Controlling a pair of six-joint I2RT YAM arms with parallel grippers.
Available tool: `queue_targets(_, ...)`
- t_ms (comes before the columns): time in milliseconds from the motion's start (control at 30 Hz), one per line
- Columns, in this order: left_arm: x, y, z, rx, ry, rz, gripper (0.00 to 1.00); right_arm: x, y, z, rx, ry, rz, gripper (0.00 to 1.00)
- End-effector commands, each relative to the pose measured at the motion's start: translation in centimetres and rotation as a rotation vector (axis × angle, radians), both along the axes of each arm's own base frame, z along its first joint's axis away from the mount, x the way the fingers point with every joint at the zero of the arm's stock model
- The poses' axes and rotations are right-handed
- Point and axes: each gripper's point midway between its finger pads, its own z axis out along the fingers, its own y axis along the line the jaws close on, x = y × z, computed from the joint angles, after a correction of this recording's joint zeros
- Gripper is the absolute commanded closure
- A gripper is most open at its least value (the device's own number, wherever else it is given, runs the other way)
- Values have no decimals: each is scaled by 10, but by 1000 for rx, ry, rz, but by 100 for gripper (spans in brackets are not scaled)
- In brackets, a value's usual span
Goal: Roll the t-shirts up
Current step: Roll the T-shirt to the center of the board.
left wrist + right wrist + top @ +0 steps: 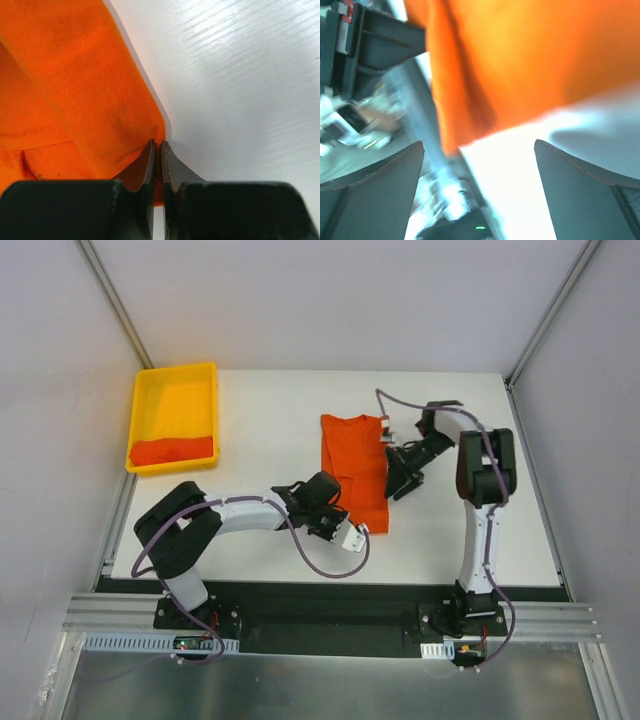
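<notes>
Orange t-shirt point(352, 465) | left gripper point(160, 146) clamped on its corner, seen only from wrist | right gripper point(479, 145) spread wide

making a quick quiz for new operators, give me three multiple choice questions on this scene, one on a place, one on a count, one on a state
1. Where does the yellow tray stand on the table?
A. at its far left corner
B. at its near right corner
C. between the arm bases

2. How many orange t-shirts are in view?
A. one
B. two
C. four

3. How is the left hand?
A. wide open over the tray
B. shut on a t-shirt's edge
C. open and empty on bare table

Answers:
1 A, the top view shows the tray at the far left corner.
2 B, there is the t-shirt on the table and the t-shirt in the tray.
3 B, the left wrist view shows its fingers pressed together on orange cloth.
</notes>
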Motion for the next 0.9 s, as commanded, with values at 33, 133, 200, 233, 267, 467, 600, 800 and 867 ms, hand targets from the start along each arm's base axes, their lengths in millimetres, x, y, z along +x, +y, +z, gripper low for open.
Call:
queue_targets(33,-52,25,-16,119,367,34,100,35,-68,116,-57,-534,-198,4)
queue_targets(133,-53,16,-4,100,477,70,100,82,-129,181,-285,-1130,-498,4)
queue_targets(200,-49,8,1,105,535,91,100,92,-136,200,-289,-1487,-551,4)
queue_targets(233,-48,6,3,109,571,112,100,76,-131,228,-254,-1628,-576,4)
queue_targets(267,-44,1,12,97,600,121,98,66,-121,230,-197,-1659,-548,4)
queue_targets(467,-35,-8,17,113,703,183,100,-30,-62,144,-24,-1346,-151,4)
queue_targets(600,-26,-11,29,68,884,261,100,-56,-53,114,-25,-1466,-67,4)
queue_targets(800,-12,-20,48,2,1048,324,100,-83,-32,69,36,-1599,242,4)
queue_targets(867,-12,-23,52,-2,1082,315,100,-88,-21,64,110,-1679,337,4)
